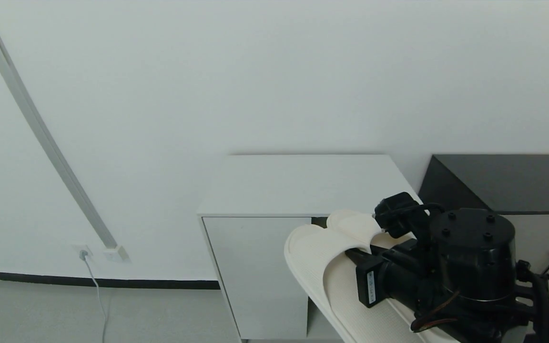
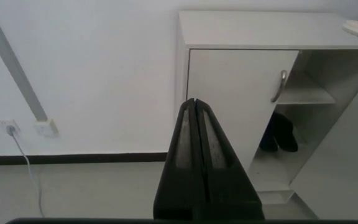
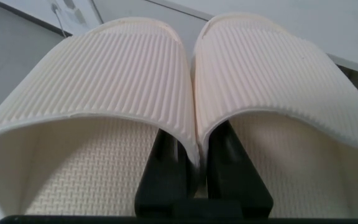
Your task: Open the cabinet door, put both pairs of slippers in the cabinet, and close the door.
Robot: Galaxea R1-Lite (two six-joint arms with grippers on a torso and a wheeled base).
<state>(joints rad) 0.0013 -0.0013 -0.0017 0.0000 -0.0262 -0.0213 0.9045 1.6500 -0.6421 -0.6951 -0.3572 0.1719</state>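
Cream slippers [image 1: 312, 259]: one pair, side by side, held up before the white cabinet [image 1: 298, 186], near its top edge; right gripper [image 3: 194, 158]: jaws clenched on the pair's adjoining inner walls; left gripper [image 2: 195, 112]: jaws pressed together, grasping nothing, facing the cabinet; cabinet's right compartment open, shelf [image 2: 306, 96] inside, dark footwear [image 2: 281, 134] beneath; left door panel [image 2: 235, 99] closed.
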